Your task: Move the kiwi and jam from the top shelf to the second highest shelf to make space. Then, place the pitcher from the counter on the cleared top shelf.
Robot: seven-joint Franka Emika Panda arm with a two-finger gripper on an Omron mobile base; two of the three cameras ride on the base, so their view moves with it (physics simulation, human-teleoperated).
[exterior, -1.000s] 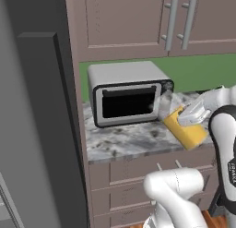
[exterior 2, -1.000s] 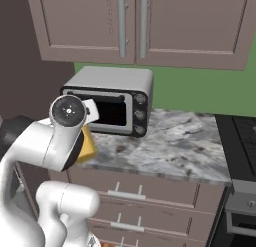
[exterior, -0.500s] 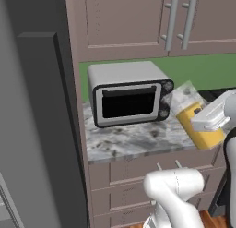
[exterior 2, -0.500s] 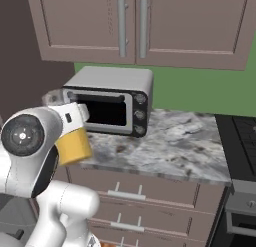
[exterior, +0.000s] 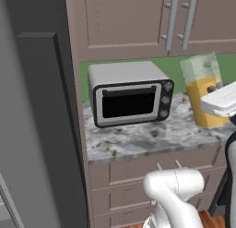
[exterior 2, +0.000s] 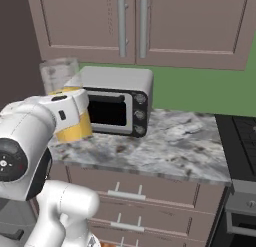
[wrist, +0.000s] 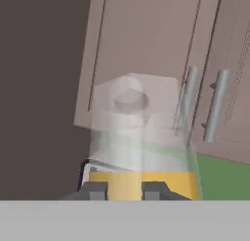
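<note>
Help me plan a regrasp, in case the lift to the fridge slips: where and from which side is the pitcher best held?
Grip the pitcher by its handle, coming in level from the side. It stands upright and the clear top looks thin. The gripper is shut on the handle.

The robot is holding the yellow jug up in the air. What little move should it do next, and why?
Probably swing left toward the fridge. The gripper is shut on the pitcher, lifted upright above the counter, beside the toaster oven.
</note>
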